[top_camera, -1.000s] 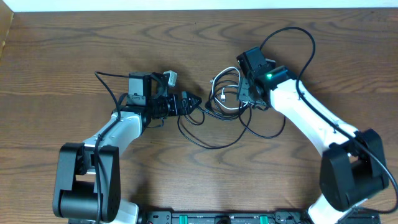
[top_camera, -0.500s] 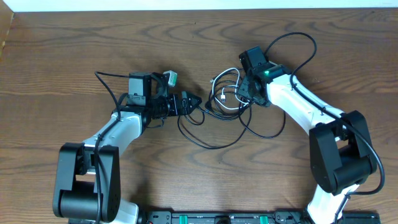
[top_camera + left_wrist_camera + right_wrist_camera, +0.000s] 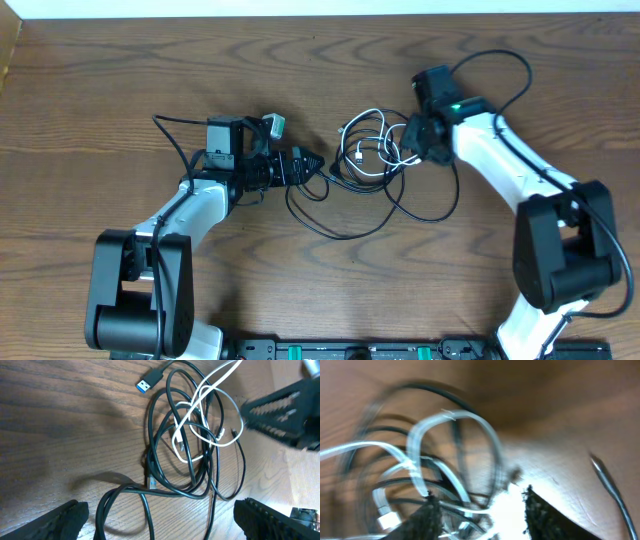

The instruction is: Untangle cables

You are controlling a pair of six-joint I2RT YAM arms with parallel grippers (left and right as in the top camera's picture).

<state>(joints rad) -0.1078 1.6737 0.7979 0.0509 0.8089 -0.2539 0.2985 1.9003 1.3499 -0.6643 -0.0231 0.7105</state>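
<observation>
1. Cables [image 3: 365,160]: a tangle of thin black cords and one white cable [image 3: 455,416] lies on the wooden table [image 3: 120,80], near its middle, between the two hands. Black loops spread from the tangle toward the front edge of the table. In the left wrist view a blue USB plug [image 3: 150,383] lies on the wood at the far edge of the tangle.

2. Left hand [image 3: 308,163]: released, jaws spread wide. It sits just beside the left edge of the tangle, pointing toward it. A black loop lies on the table between its fingers [image 3: 67,519]; neither finger presses on it.

3. Right hand [image 3: 412,140]: positioned at the right edge of the tangle. The right wrist view is blurred. Its fingers [image 3: 431,515] stand apart with white loops between them. It does not grip a cable yet.
</observation>
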